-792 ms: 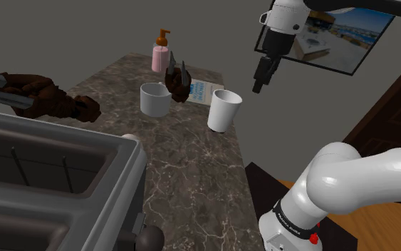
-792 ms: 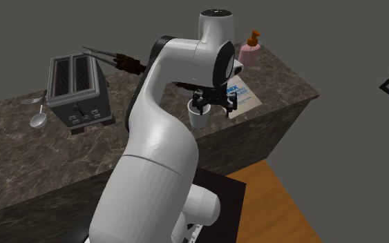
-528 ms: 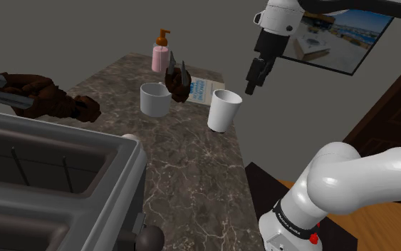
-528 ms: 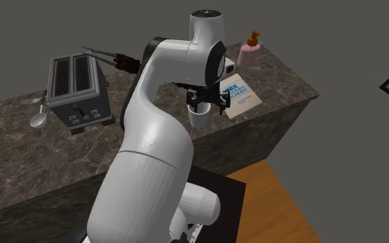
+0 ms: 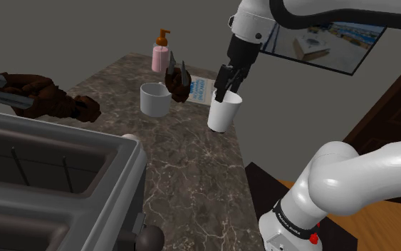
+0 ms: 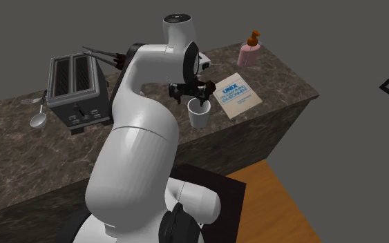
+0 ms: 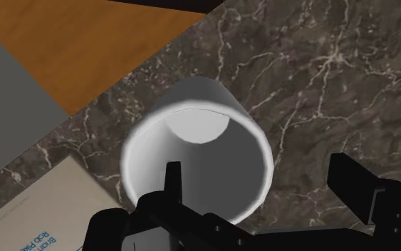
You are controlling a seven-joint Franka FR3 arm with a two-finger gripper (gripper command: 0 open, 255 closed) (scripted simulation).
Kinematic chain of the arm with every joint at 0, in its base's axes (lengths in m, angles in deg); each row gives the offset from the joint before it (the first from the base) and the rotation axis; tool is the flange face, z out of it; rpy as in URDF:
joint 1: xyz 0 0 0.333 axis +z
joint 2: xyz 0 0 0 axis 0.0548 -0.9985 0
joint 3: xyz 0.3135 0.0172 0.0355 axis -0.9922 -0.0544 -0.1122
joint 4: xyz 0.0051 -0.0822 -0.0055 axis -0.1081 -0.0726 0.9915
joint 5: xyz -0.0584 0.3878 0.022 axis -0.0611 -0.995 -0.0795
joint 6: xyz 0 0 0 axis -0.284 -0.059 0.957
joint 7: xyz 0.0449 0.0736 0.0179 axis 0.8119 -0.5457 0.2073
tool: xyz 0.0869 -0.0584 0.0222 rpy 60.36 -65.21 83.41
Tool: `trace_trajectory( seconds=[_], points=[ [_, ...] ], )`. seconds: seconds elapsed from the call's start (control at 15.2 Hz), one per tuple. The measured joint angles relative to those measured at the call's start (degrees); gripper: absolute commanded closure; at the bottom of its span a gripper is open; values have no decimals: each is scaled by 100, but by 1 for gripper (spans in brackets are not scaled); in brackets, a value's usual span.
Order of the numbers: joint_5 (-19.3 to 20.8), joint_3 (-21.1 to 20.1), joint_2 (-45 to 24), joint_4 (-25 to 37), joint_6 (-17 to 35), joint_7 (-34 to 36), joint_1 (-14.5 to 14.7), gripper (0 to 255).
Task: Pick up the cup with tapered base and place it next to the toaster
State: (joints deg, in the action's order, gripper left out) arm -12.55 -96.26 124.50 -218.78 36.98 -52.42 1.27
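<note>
The hand hung just above the white cup, its fingers apart and clasping nothing. We saw the cup upright, its long axis vertical, mouth up, narrowing toward the base. It stood close to the worktop's edge on the stand's side, just beside a booklet. The wrist view let us look down into the cup to its bottom, one finger against its mouth, the other over the worktop beyond its wall, with orange floor past the edge. The second exterior view gave us the toaster whole, well apart from the cup. In the shoulder view open worktop ran from cup to toaster, a second cup standing aside.
</note>
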Motion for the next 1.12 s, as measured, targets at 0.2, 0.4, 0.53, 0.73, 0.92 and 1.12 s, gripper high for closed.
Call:
trace_trajectory(
  seconds=[0.2,0.4,0.53,0.73,0.92,1.12],
  points=[
    [-53,-89,-46,-191,268,97,27,0],
    [-70,-109,-37,-433,505,110,36,0],
    [-73,-116,-56,-574,662,108,35,0],
    [-73,-112,-50,-618,705,101,34,0],
    [-73,-113,-49,-624,711,102,35,0],
    [-73,-113,-49,-624,711,102,35,255]
  ],
)
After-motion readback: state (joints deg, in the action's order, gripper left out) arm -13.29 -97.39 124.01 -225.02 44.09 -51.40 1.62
